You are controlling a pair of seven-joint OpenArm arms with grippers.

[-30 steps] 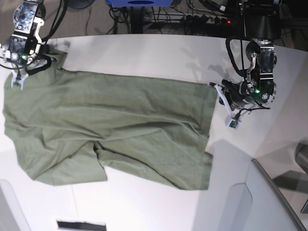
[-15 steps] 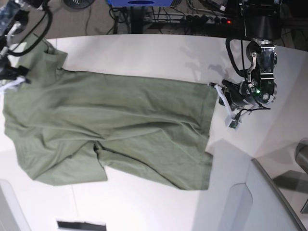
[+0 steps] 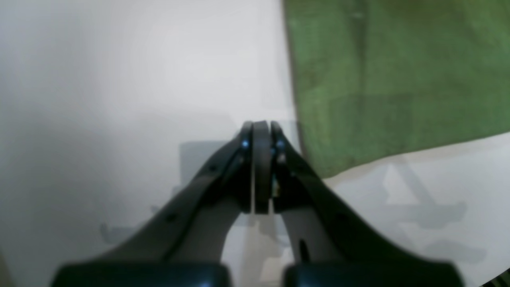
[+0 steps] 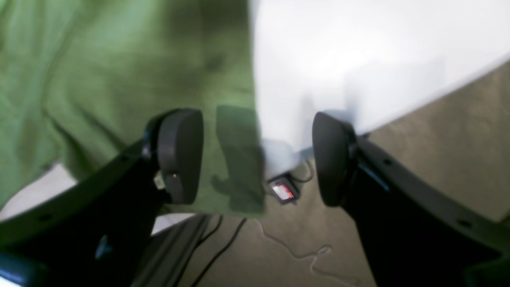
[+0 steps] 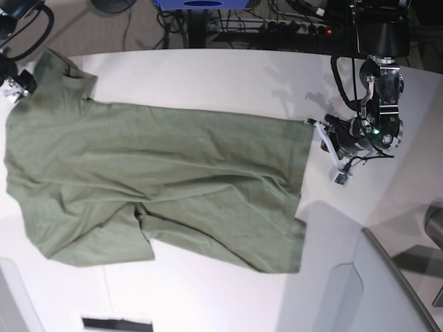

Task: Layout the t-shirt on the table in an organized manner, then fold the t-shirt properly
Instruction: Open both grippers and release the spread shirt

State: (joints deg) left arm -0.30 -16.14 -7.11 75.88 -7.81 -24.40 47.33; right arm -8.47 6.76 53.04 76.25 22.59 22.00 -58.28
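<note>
The olive-green t-shirt (image 5: pixel 159 180) lies spread across the white table (image 5: pixel 208 76), one sleeve (image 5: pixel 59 72) reaching the far left corner. In the left wrist view its hem corner (image 3: pixel 398 79) lies just right of my left gripper (image 3: pixel 261 129), which is shut on nothing over bare table (image 3: pixel 119 79). From the base view that gripper (image 5: pixel 322 135) sits just off the shirt's right edge. My right gripper (image 4: pixel 255 157) stands open above the shirt's edge (image 4: pixel 99 79) at the table's (image 4: pixel 358 59) rim, nothing between its fingers (image 4: pixel 179 155). Only a bit of it (image 5: pixel 14 83) shows in the base view.
A grey angled panel (image 5: pixel 387 290) with a dark edge covers the near right corner. A dark strip (image 5: pixel 116 323) lies at the front edge. Cables and a blue object (image 5: pixel 201 3) sit on the floor beyond the far edge.
My right gripper has opened and drawn back toward the far left corner. The sleeve still lies rumpled. The left gripper has barely shifted.
</note>
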